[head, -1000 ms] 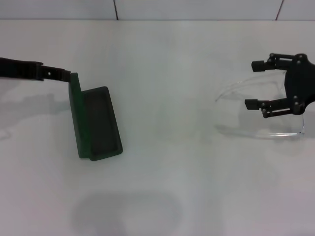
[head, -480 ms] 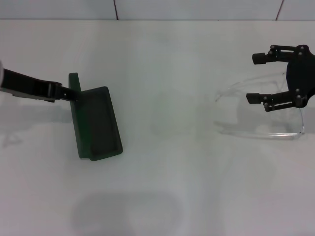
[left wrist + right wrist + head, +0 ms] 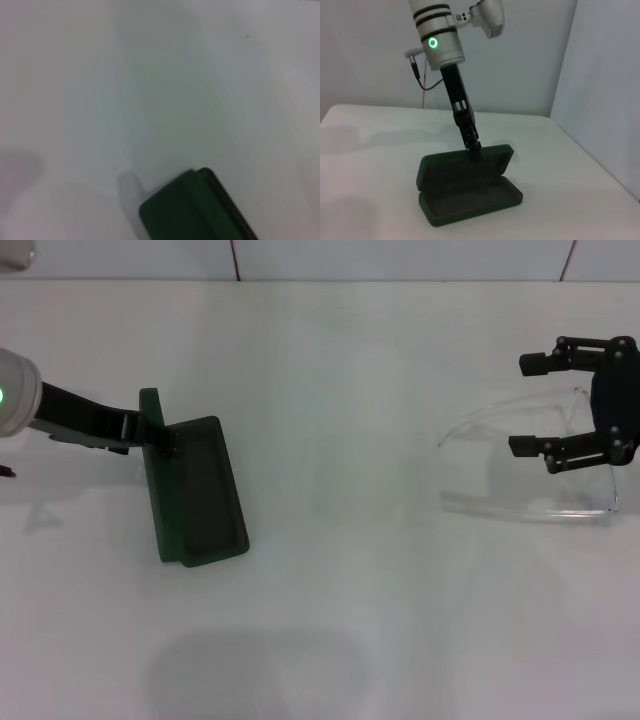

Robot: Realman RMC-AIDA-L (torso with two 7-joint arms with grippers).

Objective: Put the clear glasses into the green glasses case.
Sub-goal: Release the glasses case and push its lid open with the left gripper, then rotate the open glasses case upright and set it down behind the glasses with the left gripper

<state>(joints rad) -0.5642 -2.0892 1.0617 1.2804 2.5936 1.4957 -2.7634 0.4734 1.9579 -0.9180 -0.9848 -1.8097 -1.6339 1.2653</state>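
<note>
**Open green case on the left, clear glasses far off on the right**

Nearest in the head view: bare white table (image 3: 330, 640), with a soft grey shadow on it.

A bit farther back, on the left: the green glasses case (image 3: 195, 490), lying open on the table. Grey felt inside the tray. Lid standing up along the case's left side. In the right wrist view, the same case (image 3: 467, 187) seen from across the table, lid up behind the tray.

At the top edge of that lid: the left gripper (image 3: 148, 437), reaching in from the left on a thin black arm. Fingers open around the lid's rim, best seen in the right wrist view (image 3: 473, 147). In the left wrist view, only one rounded corner of the case (image 3: 195, 210) over white table.

Well apart, on the right side: the clear glasses (image 3: 530, 465), resting on the table, hard to see against the white. Right above them: the right gripper (image 3: 527, 405), fingers spread wide, one on each side of the far arm of the glasses. Not touching them.

Farthest back: a white wall (image 3: 400, 258) with thin dark lines.
</note>
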